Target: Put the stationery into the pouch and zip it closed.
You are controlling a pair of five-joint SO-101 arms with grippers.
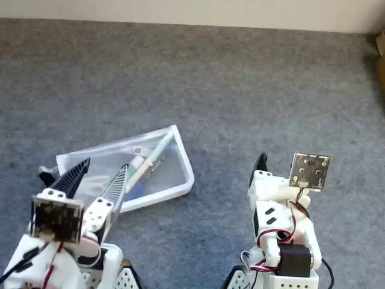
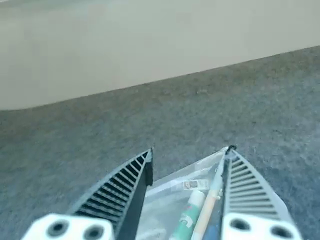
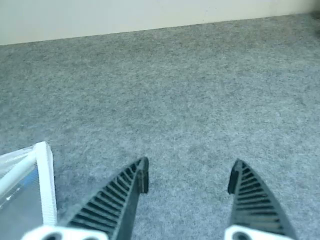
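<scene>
A clear plastic pouch (image 1: 157,178) with a white zip edge (image 1: 185,162) lies flat on the grey carpet, left of centre. Inside it lie a white-and-green pen (image 1: 146,161), a thin pale stick and something blue. My left gripper (image 1: 106,165) hangs open over the pouch's near left part; between its fingers in the left wrist view (image 2: 190,150) I see the pouch (image 2: 167,192) and the pen (image 2: 189,214). My right gripper (image 1: 281,165) is open over bare carpet to the pouch's right (image 3: 190,161), holding nothing. The pouch's white corner (image 3: 46,186) lies beside it.
Grey carpet (image 1: 240,90) covers the whole work surface. A pale wall strip (image 1: 192,12) runs along the far edge. A brown object (image 1: 381,60) pokes in at the far right.
</scene>
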